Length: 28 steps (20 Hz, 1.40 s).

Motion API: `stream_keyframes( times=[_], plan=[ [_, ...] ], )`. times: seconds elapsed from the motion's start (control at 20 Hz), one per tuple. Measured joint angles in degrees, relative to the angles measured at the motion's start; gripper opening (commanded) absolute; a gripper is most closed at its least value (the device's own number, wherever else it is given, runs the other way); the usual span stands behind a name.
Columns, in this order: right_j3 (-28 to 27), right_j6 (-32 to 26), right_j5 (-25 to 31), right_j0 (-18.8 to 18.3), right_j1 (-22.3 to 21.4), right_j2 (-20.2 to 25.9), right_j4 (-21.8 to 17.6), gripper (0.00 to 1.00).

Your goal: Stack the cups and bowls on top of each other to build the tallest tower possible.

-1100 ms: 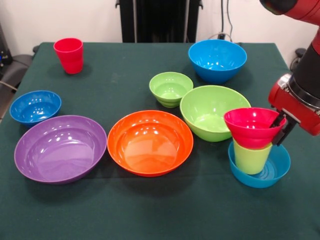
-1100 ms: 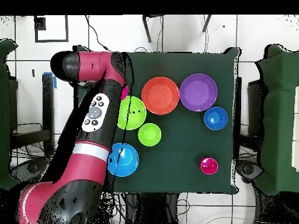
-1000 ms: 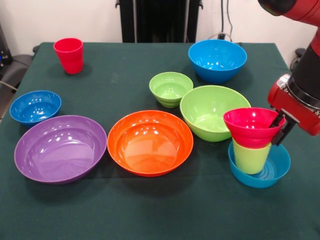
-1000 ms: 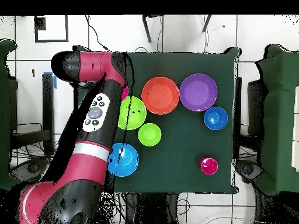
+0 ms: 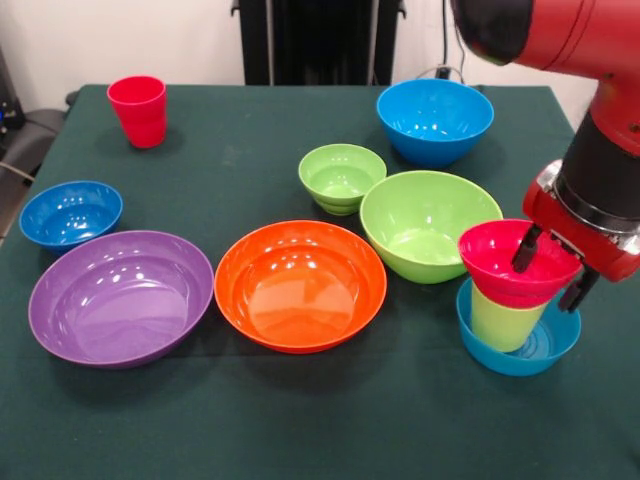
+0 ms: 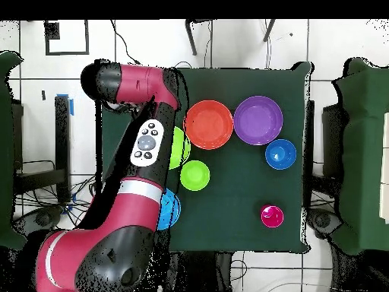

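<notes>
My claw (image 5: 552, 272) straddles rim of red bowl (image 5: 515, 262), one finger inside, one outside. Bowl sits tilted on green cup (image 5: 503, 320) in blue bowl (image 5: 520, 350), tabletop (image 5: 300, 420) at 4 o'clock. I'd level it before backing away. Red cup (image 5: 139, 110) waits at 10 o'clock.

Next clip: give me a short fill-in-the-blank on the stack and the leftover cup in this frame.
1. The red bowl rests on an upright ____ tumbler.
2. That tumbler stands inside a ____ bowl.
3. The gripper straddles the red bowl's rim, one finger ____ the bowl, one outside.
4. The red tumbler stands ____ at the far corner.

Missing words: lime-green; teal-blue; inside; alone
</notes>
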Motion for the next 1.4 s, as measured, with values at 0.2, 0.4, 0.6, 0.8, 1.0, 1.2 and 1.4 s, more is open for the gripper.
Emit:
stream_keyframes(
  times=[0.2,0.4,0.6,0.8,1.0,1.2,1.4],
  plan=[
    [0.0,0.0,3.0,-0.4,-0.3,0.4,-0.1,1.0],
    [0.0,0.0,5.8,-0.3,-1.1,0.4,-0.2,1.0],
    [0.0,0.0,8.3,-0.3,-2.8,0.4,-0.3,1.0],
    [0.0,0.0,9.1,-0.4,-4.7,0.6,-0.3,1.0],
    [0.0,0.0,9.1,-0.7,-6.2,1.5,-0.3,1.0],
    [0.0,0.0,9.1,-1.0,-6.8,2.1,-0.4,1.0],
    [0.1,0.0,9.1,-1.2,-6.9,2.5,-0.5,1.0]
  ],
)
